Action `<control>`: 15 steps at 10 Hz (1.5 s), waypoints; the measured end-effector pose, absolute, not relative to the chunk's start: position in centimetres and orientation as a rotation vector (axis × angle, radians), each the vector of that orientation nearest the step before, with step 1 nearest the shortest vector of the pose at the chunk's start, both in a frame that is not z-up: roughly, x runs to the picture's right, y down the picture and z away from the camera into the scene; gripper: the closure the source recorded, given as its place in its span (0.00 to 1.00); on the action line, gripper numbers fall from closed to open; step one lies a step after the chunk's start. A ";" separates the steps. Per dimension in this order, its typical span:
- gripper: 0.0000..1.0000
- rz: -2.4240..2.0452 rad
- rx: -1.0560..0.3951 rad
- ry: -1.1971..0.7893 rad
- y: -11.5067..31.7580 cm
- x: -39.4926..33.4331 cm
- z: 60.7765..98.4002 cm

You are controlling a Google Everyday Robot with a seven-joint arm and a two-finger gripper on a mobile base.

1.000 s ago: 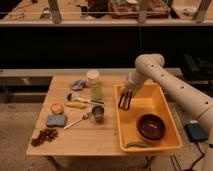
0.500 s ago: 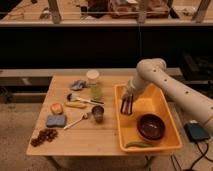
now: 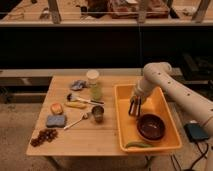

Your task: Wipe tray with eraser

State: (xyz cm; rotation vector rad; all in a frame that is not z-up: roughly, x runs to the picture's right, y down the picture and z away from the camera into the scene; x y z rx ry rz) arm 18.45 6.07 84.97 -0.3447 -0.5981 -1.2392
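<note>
- One pincer (image 3: 134,109) is what has changed. Over the last second it has slid from the tray's far left corner down and inward. It now hangs well above the tray floor, just beside the bowl. It is pressed together; whether it is pinching anything thin cannot be told.
- One tray (image 3: 126,131), yellow-orange, lies on the right end of the counter (image 3: 95,139); its position is unchanged.
- Judged meaning: a move through the air above the tray floor, not a wiping stroke, appears to be under way, with the patch under the bowl out of reach.
- Inside the tray: one dark brown bowl (image 3: 151,126); one green curved item (image 3: 136,145) at the near wall.
- On the counter, left of the tray:
  - one blue block (image 3: 56,120), possibly the wiping tool the task names
  - one grape cluster (image 3: 44,136)
  - one orange fruit (image 3: 56,108)
  - one yellow item (image 3: 75,105)
  - one brush (image 3: 80,99)
  - one spoon (image 3: 77,121)
  - one small dark cup (image 3: 98,112)
  - one green container (image 3: 95,91) with a pale top
  - one grey cloth (image 3: 78,85)
</note>
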 end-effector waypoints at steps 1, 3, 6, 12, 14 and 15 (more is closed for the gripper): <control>1.00 -1.229 -0.358 -0.590 5.8 18.7 85.8; 1.00 -1.199 -0.389 -0.565 5.0 19.4 87.6; 1.00 -1.206 -0.364 -0.565 3.3 18.0 87.1; 1.00 -1.318 -0.308 -0.622 5.7 10.7 83.4; 1.00 -1.336 -0.315 -0.629 6.8 10.6 83.5; 1.00 -1.339 -0.324 -0.627 7.2 11.4 83.8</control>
